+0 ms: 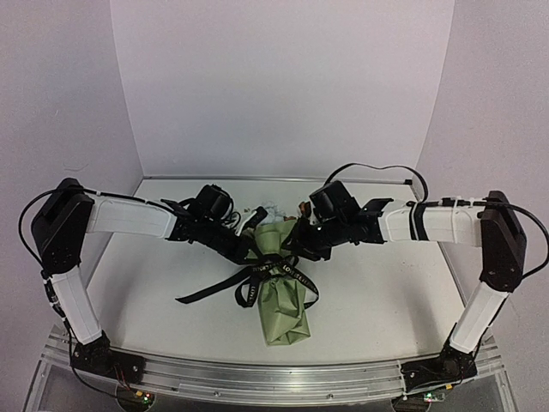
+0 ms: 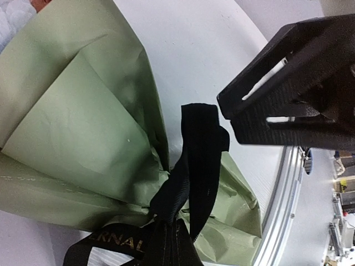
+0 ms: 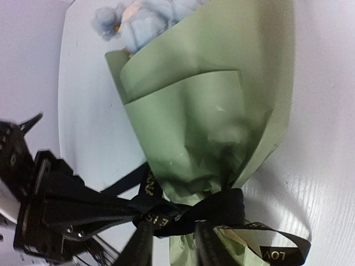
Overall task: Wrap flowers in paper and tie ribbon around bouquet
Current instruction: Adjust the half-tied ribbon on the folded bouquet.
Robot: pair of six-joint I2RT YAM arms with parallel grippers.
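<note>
Jaws, left, shut at ribbon [image 1: 279,268] knot; bouquet [image 1: 283,313] base near table [image 1: 377,318] edge.

Bright, even overhead light — soft shadows, wrist views slightly blurred.

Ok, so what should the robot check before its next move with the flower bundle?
1. Paper wrapped round the flowers: ok, blue heads poke out the wide end.
2. Ribbon round the paper: ok, it cinches the narrow part.
3. Knot tight: cannot tell.
4. Left gripper shut: ok; whether it pinches the ribbon, cannot tell.
5. Right gripper open or shut: cannot tell.
6. Bouquet lying on the table: ok.
</note>
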